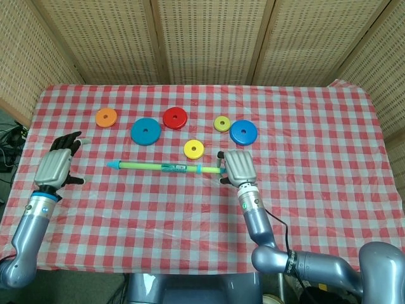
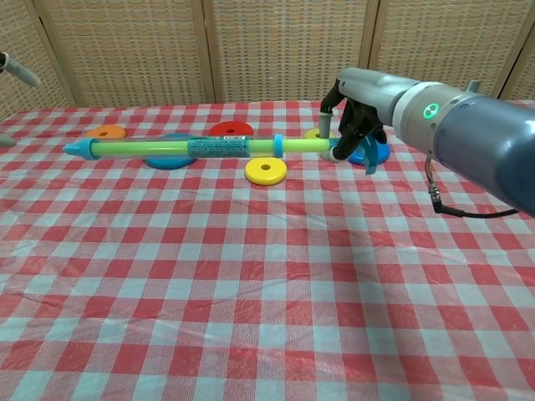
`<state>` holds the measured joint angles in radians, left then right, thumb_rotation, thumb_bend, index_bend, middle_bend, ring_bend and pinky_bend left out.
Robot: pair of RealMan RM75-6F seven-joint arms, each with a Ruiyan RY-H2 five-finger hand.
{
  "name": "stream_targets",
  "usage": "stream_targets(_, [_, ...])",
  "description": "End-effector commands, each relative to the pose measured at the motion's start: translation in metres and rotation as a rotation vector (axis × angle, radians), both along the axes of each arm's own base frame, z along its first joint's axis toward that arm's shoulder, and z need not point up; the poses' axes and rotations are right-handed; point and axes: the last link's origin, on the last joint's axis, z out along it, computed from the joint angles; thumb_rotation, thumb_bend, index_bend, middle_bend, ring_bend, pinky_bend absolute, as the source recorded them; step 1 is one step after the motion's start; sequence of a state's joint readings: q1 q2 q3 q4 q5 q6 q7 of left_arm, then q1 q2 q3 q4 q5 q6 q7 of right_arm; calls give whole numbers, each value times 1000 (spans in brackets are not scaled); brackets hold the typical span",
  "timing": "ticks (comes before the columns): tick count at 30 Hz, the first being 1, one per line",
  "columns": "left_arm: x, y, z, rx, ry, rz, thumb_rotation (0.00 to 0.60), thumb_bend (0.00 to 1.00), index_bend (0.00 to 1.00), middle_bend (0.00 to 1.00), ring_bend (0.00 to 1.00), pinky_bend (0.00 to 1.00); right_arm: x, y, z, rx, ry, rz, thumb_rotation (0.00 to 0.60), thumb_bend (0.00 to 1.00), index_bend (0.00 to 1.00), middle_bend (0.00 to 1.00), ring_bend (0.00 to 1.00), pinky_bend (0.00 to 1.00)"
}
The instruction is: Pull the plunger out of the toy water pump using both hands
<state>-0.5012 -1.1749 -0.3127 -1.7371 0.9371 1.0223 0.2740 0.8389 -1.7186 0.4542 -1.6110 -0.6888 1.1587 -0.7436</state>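
The toy water pump (image 1: 166,167) (image 2: 192,148) is a long green tube with a blue tip at its left end and a blue collar near its right end. It hangs level above the checked cloth. My right hand (image 1: 238,167) (image 2: 358,109) grips the plunger end at the tube's right. My left hand (image 1: 56,167) is raised at the left with fingers spread, holding nothing, well apart from the blue tip (image 1: 113,164). In the chest view only two fingertips of it (image 2: 18,70) show at the left edge.
Several flat rings lie on the cloth behind the pump: orange (image 1: 106,117), large blue (image 1: 145,131), red (image 1: 175,118), yellow (image 1: 193,149), small yellow-green (image 1: 221,123) and blue (image 1: 243,132). Woven screens stand behind the table (image 1: 316,190).
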Motion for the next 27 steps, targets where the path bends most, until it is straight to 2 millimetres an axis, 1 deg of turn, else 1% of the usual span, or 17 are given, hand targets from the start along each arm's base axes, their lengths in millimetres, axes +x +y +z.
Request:
stream_targets(1, [20, 22, -12, -17, -4, -29, 600, 225, 253, 0, 0, 0, 6, -7, 2, -9, -1, 2, 600, 501, 771, 993, 957, 743])
stream_targets(3, [26, 28, -17, -19, -6, -32, 600, 226, 276, 0, 0, 0, 7, -8, 1, -8, 0, 3, 600, 500, 771, 994, 957, 743])
stream_targets(6, [35, 36, -25, -45, -12, -35, 600, 255, 301, 0, 0, 0, 10, -10, 2, -8, -1, 7, 600, 501, 772, 994, 957, 743])
stream_targets(11, [40, 44, -31, -76, -21, -24, 600, 264, 312, 0, 0, 0, 11, -11, 9, -21, -5, 13, 600, 501, 772, 994, 957, 743])
stream_targets(16, [46, 44, -42, -110, -41, -24, 600, 255, 328, 0, 0, 0, 10, -11, 14, -27, -8, 9, 600, 501, 773, 994, 957, 743])
stream_targets(20, [49, 43, -45, -105, -43, -34, 600, 254, 339, 0, 0, 0, 7, -10, 17, -28, -11, 6, 600, 501, 773, 994, 957, 743])
stream_targets(27, [51, 43, -49, -70, -39, -44, 600, 264, 400, 0, 0, 0, 5, -5, 18, -21, -13, 2, 600, 501, 773, 994, 957, 743])
